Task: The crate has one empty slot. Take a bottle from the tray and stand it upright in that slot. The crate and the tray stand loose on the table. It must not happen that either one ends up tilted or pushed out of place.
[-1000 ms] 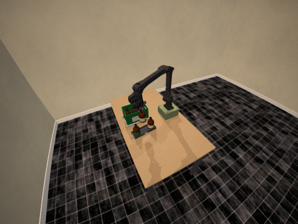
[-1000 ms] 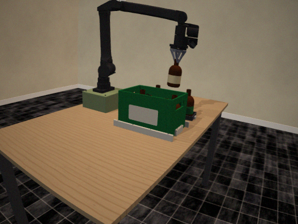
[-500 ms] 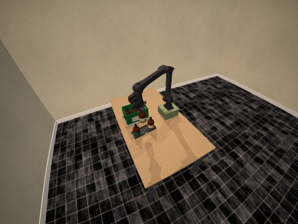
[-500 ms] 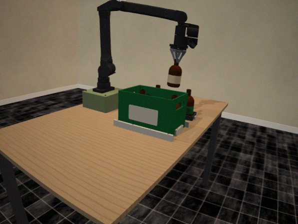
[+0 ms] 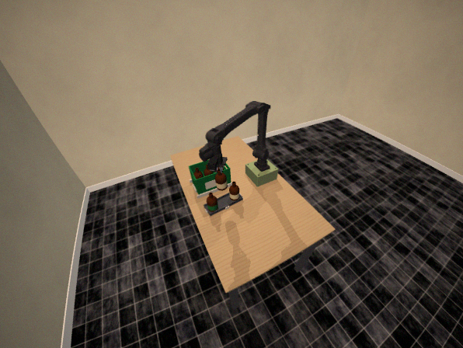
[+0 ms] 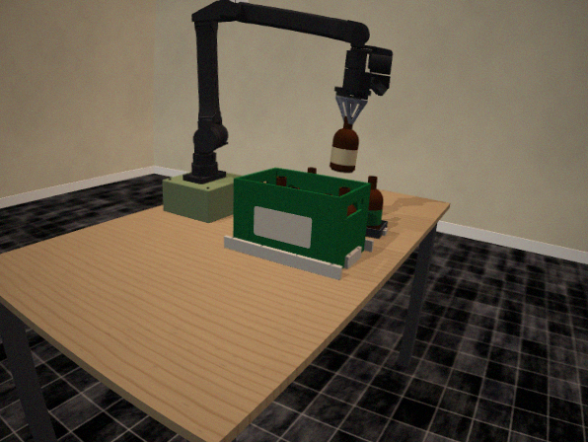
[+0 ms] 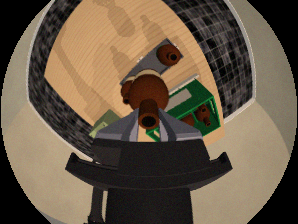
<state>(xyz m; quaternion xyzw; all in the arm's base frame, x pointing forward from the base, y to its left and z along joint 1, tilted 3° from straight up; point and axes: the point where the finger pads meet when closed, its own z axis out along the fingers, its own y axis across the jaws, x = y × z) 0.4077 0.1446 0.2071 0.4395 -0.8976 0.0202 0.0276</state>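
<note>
Wooden counter (image 6: 148, 296) carries three items. Green crate (image 6: 296, 217) on its grey base near the far edge; dark tray (image 5: 224, 203) beside it; arm's olive pedestal (image 6: 197, 197) left of crate.

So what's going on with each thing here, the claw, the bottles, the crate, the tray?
gripper: shut on the held bottle's neck
held bottle: upright, hanging above the tray
crate: on the table, partly filled with bottles
tray: two bottles standing on it
</note>
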